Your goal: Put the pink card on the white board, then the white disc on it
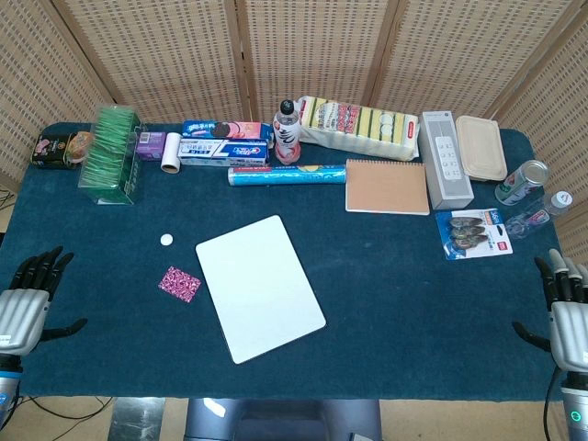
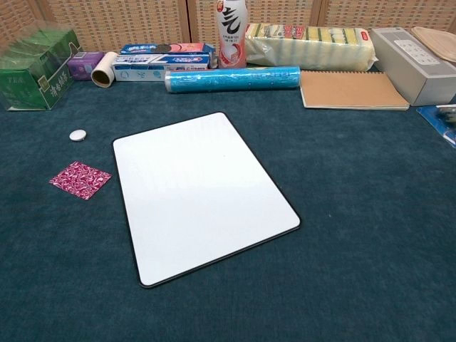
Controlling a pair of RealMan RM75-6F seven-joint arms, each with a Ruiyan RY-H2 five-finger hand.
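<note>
The white board (image 1: 260,286) (image 2: 203,194) lies bare in the middle of the dark teal table. Just left of it lies the patterned pink card (image 1: 179,284) (image 2: 80,179). The small white disc (image 1: 166,240) (image 2: 78,135) sits behind the card, apart from it. My left hand (image 1: 29,296) hovers at the table's left edge, empty, fingers spread, well left of the card. Over the right edge my right hand (image 1: 567,308) is likewise empty with fingers apart. Neither hand shows in the chest view.
Along the back stand a green tea box (image 1: 111,153), blue boxes (image 1: 225,147), a bottle (image 1: 288,132), a blue roll (image 1: 287,175), sponges (image 1: 360,123), a brown notebook (image 1: 387,186) and a grey box (image 1: 446,158). Clips pack (image 1: 473,232) and a can (image 1: 521,181) sit right.
</note>
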